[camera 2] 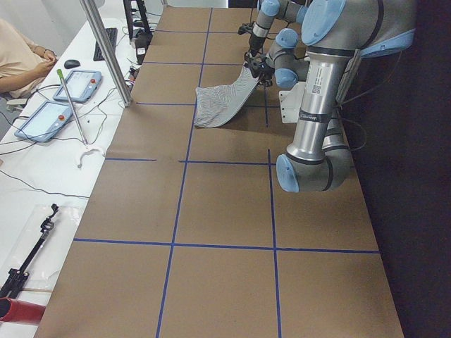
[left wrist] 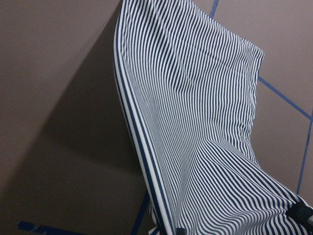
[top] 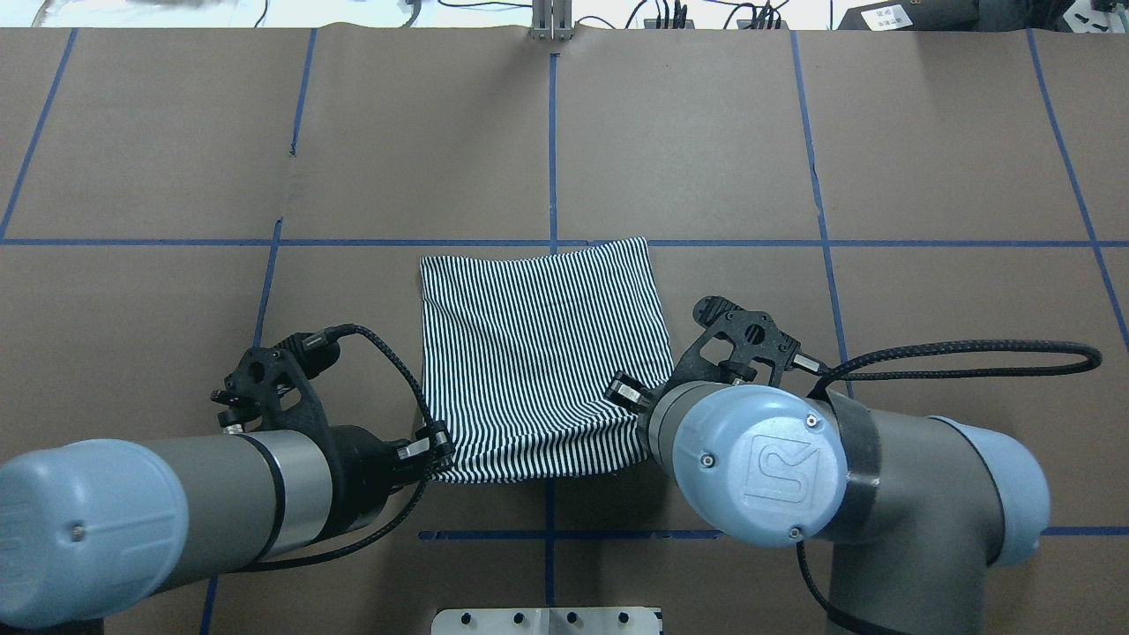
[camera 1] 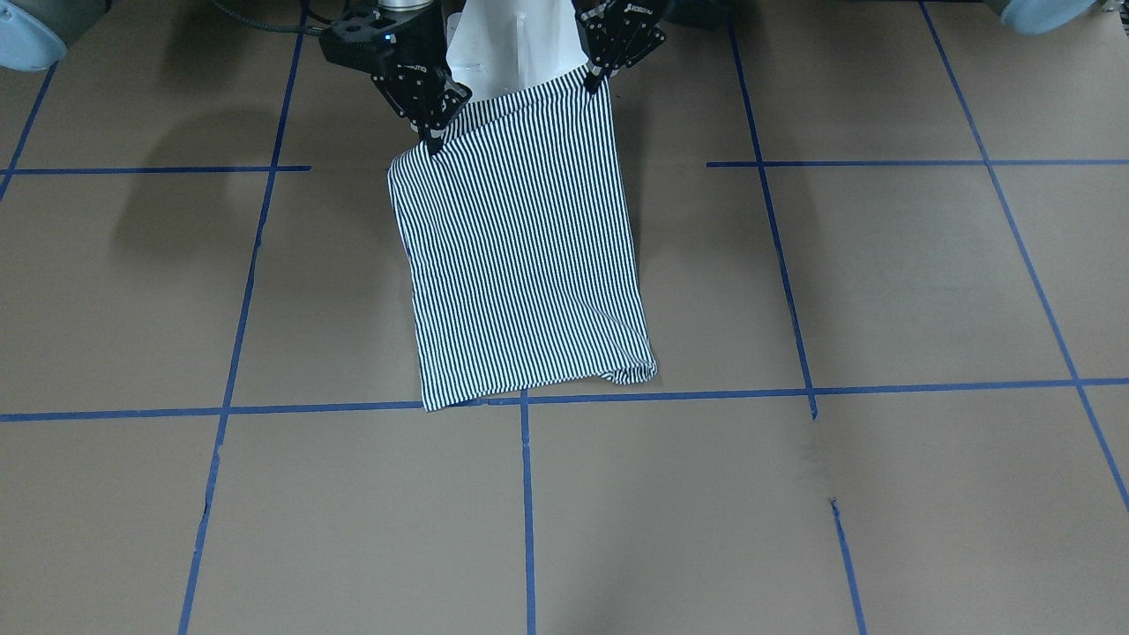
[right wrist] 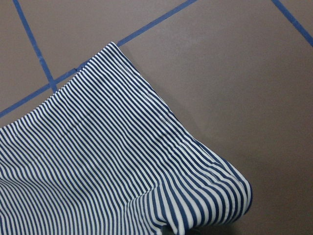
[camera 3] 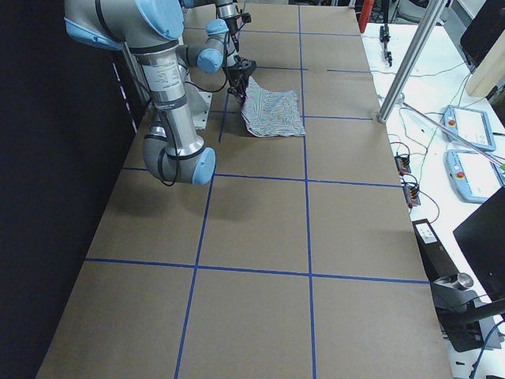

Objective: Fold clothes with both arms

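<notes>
Big brown bench (camera 1: 882,282) is wearing a grid of blue tape (camera 1: 527,494). The striped polo shirt (camera 1: 525,256) is lying folded mid-bench, with its robot-side edge hanging raised. The left gripper (camera 1: 593,84) and right gripper (camera 1: 432,141) are each pinching a corner there. Two tablets (camera 2: 44,120) are sitting on the white side table (camera 2: 42,183).
</notes>
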You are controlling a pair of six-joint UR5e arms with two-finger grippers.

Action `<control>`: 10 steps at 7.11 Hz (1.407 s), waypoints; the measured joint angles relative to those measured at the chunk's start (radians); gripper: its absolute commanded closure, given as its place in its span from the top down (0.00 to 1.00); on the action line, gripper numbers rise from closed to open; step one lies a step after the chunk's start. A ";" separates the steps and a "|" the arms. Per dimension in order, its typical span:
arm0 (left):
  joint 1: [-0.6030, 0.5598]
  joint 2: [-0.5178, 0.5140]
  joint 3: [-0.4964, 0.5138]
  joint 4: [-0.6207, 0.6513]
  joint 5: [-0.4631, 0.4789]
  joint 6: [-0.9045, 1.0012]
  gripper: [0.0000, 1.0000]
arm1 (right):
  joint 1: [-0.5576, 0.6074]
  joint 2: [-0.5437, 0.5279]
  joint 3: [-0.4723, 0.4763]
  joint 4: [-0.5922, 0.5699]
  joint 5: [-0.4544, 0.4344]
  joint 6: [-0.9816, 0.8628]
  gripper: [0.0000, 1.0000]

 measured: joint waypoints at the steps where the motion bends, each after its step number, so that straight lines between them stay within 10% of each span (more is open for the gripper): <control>1: -0.016 -0.021 0.052 0.011 0.001 0.018 0.00 | 0.004 0.020 -0.053 0.011 -0.009 -0.011 0.00; 10: -0.250 -0.127 0.512 -0.209 -0.004 0.183 0.00 | 0.189 0.201 -0.608 0.345 -0.028 -0.174 0.00</control>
